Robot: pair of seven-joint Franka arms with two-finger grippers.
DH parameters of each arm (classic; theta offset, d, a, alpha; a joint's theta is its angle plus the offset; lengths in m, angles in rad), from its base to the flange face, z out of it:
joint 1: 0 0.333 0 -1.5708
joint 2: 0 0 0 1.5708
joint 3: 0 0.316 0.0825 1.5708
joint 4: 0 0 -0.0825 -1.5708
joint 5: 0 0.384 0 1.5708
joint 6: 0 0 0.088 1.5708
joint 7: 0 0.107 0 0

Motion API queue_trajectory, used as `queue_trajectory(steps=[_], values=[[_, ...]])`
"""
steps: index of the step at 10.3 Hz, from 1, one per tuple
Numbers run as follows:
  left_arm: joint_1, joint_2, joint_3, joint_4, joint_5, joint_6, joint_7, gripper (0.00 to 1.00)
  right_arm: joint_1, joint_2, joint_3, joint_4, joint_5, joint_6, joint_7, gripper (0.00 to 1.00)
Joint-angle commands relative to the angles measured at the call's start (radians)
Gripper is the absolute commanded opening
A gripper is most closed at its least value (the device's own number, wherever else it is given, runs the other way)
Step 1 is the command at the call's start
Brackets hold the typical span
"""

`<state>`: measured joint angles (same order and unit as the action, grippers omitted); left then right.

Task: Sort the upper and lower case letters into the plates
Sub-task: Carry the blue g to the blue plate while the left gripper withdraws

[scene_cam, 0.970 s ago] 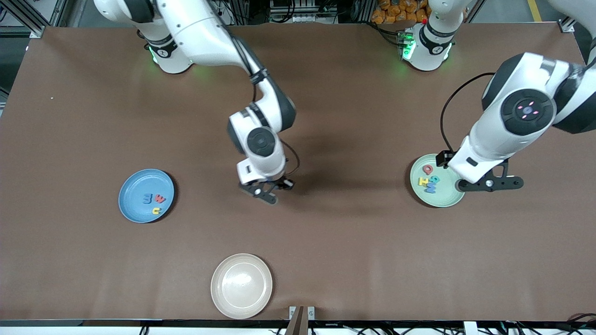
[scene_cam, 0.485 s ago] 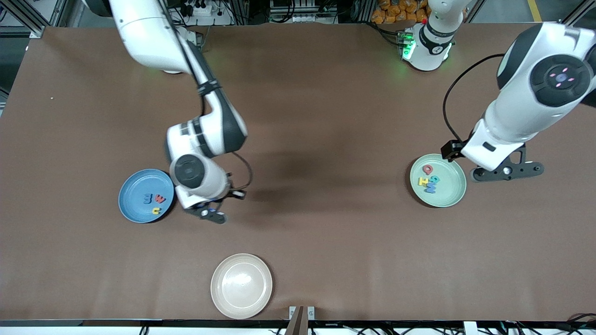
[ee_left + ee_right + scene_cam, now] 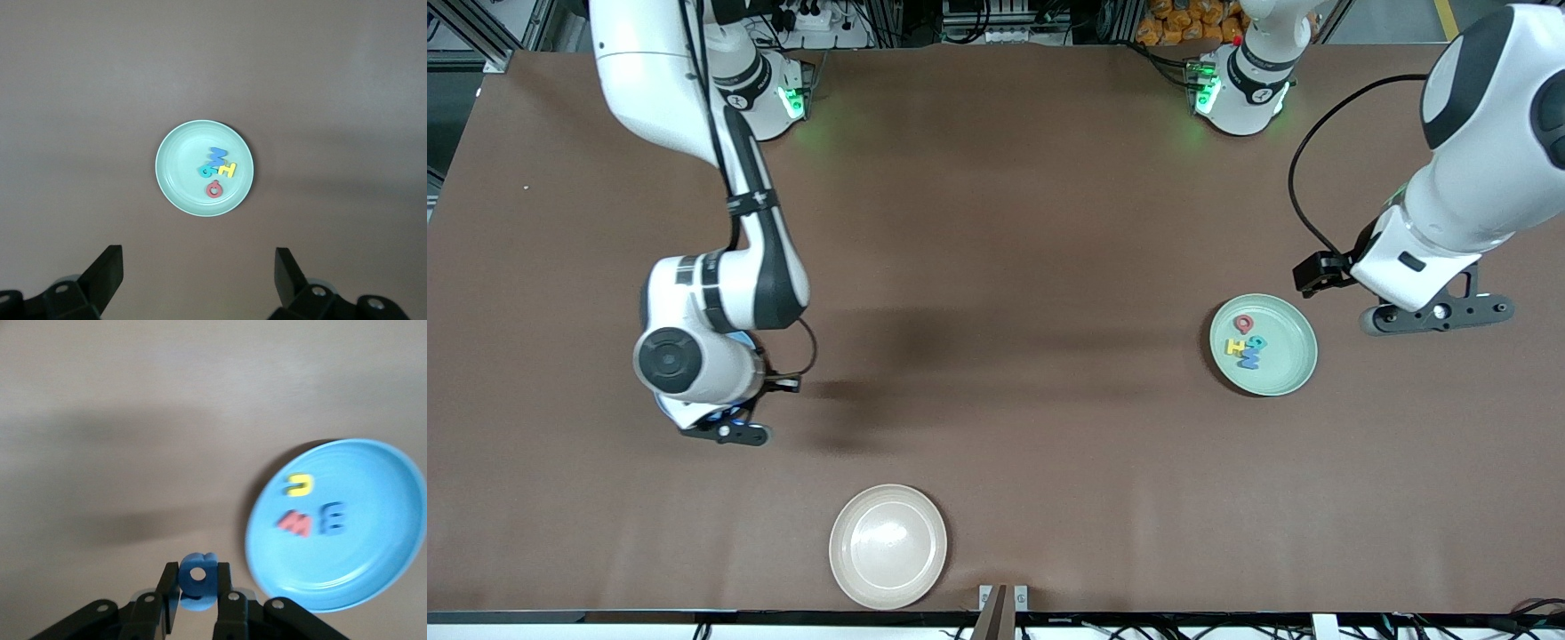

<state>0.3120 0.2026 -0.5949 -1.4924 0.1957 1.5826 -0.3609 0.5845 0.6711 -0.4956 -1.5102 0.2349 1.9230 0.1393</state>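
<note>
Right wrist view: right gripper [image 3: 197, 587] clamped on a blue letter [image 3: 196, 581], over the table just beside the blue plate [image 3: 393, 567].
Plate holds three letters, toward the right arm's end. Risk: releasing here drops the letter on bare table (rim not yet cleared). Left gripper [image 3: 199, 283] hangs wide and empty near the mint plate [image 3: 177, 181], drawing up and away.
</note>
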Motion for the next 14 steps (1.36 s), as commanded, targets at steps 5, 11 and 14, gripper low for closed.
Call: queue_trajectory(steps=[5,11,14], values=[[-0.260,-0.101,0.354,-0.017,-0.119,-0.018,0.134,1.00,-0.172,-0.031,-0.015,-0.044,0.020,-0.007,-0.325,1.00],[-0.323,-0.132,0.458,-0.022,-0.160,-0.018,0.212,1.00,-0.426,-0.158,0.309,-0.105,-0.037,-0.019,-0.239,1.00],[-0.315,-0.143,0.458,-0.022,-0.159,-0.029,0.214,1.00,-0.555,-0.299,0.527,-0.250,-0.257,0.030,-0.106,1.00]])
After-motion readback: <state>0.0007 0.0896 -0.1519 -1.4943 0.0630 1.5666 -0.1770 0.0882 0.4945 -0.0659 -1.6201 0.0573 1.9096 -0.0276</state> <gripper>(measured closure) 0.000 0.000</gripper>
